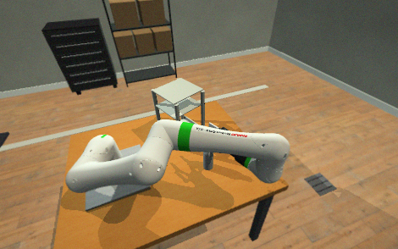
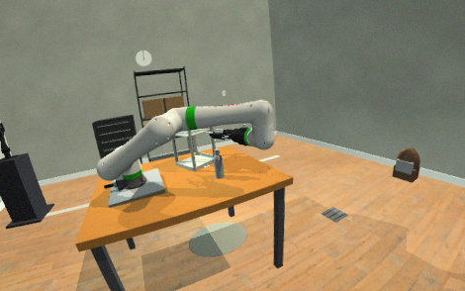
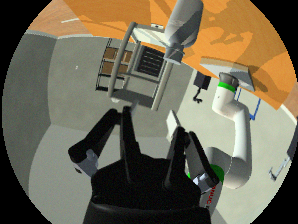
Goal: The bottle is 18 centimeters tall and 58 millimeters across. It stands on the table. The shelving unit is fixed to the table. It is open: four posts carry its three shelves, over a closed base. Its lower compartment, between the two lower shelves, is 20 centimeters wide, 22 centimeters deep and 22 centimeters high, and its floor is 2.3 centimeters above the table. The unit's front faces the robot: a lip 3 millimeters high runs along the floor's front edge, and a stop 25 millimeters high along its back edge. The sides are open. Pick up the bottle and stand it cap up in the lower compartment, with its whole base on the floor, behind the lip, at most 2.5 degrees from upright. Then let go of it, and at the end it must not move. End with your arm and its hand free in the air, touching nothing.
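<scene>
Bottle position: the grey bottle (image 2: 218, 164) stood upright on the orange table (image 2: 251, 190), below the gripper (image 2: 214, 134) and a little ahead of its fingertips. In the wrist view the bottle (image 3: 184, 24) appeared beyond the fingertips and somewhat to one side, not between the fingers.

Bottle long axis: vertical, cap up, as far as the exterior view showed. The gripper pointed about level, so its approach line crossed the bottle's axis nearly at a right angle. I judged this suits a side grasp on the body.

Height relation: the gripper hung clearly higher than the bottle's cap. My judgement was that the coming move needed mostly a descent, with a small advance toward the bottle.

Shelving unit: the small shelving unit (image 2: 190, 147) stood beyond the gripper and some way behind the bottle. In the wrist view the shelving unit (image 3: 128, 50) lay nearly straight ahead of the fingers.

Gripper opening: about half open; the two fingers stood apart with free space between them.

Gripper contents: nothing. It touched neither the bottle nor the unit.

Fit: the gap seemed near the bottle's width. I could not tell from the pictures if it was wide enough to pass around the body.

Task state: bottle not yet picked; the lower compartment looked unoccupied.
</scene>
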You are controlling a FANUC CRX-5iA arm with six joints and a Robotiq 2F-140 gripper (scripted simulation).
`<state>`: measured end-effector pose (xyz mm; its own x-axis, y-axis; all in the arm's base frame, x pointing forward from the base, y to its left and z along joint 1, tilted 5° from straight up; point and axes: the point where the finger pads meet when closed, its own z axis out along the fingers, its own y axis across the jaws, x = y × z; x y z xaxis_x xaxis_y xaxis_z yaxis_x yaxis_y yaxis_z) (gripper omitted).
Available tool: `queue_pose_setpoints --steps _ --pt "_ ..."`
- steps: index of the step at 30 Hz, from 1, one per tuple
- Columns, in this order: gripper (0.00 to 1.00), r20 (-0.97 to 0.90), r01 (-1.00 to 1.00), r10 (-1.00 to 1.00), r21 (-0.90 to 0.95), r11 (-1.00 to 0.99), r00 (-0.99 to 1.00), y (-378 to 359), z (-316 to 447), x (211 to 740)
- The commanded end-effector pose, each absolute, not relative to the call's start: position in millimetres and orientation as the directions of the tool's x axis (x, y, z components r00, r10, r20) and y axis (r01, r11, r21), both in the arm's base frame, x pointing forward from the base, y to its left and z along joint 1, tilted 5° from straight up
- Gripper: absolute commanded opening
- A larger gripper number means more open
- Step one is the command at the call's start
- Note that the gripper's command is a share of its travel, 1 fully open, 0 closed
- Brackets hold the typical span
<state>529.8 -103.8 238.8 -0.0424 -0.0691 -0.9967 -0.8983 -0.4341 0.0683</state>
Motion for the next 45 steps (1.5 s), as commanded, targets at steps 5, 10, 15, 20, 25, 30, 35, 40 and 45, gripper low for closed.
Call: queue_pose_setpoints --steps 5,10,15,20,25,30,35,40,45 --pt "0.47 -0.997 -0.898 -0.069 0.068 -0.434 -0.042 -105 224 529" --pt "0.47 -0.997 -0.898 -0.069 0.068 -0.434 -0.042 -105 217 529" --pt "0.47 -0.997 -0.898 -0.069 0.068 -0.434 -0.042 -106 203 528" --pt "0.47 -0.997 -0.898 -0.069 0.068 -0.434 -0.042 -107 188 528" --pt "0.47 -0.997 -0.898 -0.069 0.068 -0.434 -0.042 -108 175 527" --pt "0.47 -0.997 -0.898 -0.069 0.068 -0.434 -0.042 -109 161 527" --pt "0.47 -0.997 -0.898 -0.069 0.068 -0.434 -0.042 -111 144 526" --pt "0.47 -0.997 -0.898 -0.069 0.068 -0.434 -0.042 -112 127 526" --pt "0.47 -0.997 -0.898 -0.069 0.068 -0.434 -0.042 -113 118 525"
